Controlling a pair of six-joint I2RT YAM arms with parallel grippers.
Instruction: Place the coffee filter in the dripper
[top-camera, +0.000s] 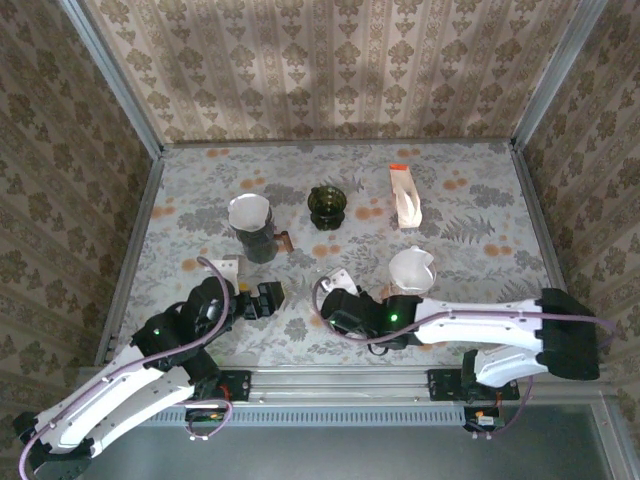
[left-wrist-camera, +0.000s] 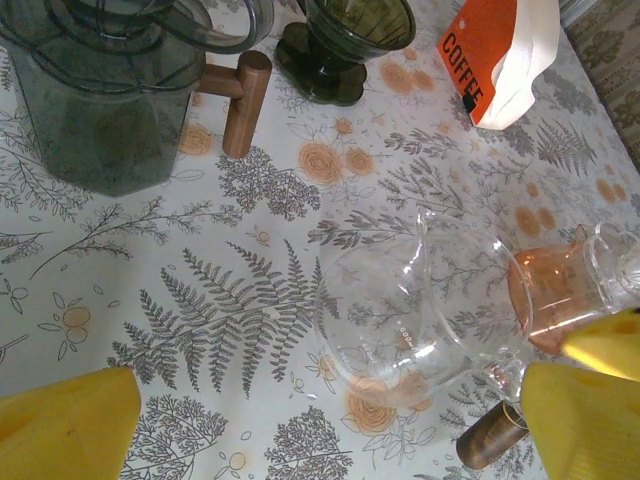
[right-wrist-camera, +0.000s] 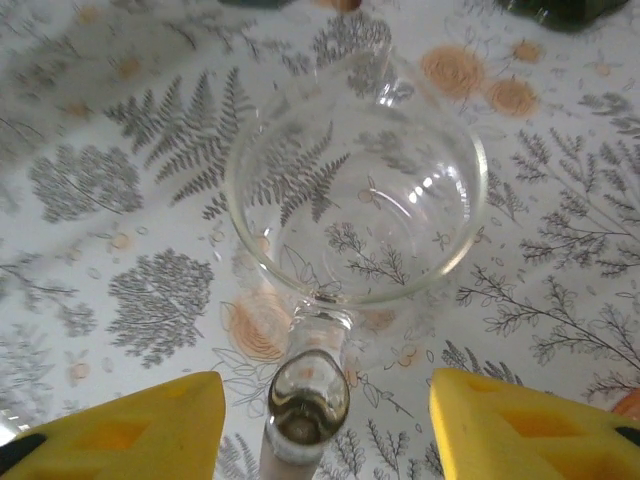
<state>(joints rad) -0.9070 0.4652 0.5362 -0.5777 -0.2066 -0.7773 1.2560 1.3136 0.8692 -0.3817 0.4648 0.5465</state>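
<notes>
A white coffee filter (top-camera: 249, 211) sits open on top of a smoky dark jug (top-camera: 257, 243) with a wooden handle (left-wrist-camera: 245, 103). The dark green dripper (top-camera: 328, 206) stands empty at mid-table, also seen in the left wrist view (left-wrist-camera: 346, 40). My right gripper (right-wrist-camera: 325, 430) is open, its yellow fingers (right-wrist-camera: 120, 430) on either side of the handle (right-wrist-camera: 306, 403) of a clear glass server (right-wrist-camera: 355, 190), not touching it. My left gripper (left-wrist-camera: 320, 440) is wide open just left of that server (left-wrist-camera: 420, 300), holding nothing.
An orange and white coffee bag (top-camera: 404, 195) lies at the back right. A second white cone in a clear holder (top-camera: 412, 268) stands to the right of my right gripper (top-camera: 335, 290). Patterned walls close in the table on three sides.
</notes>
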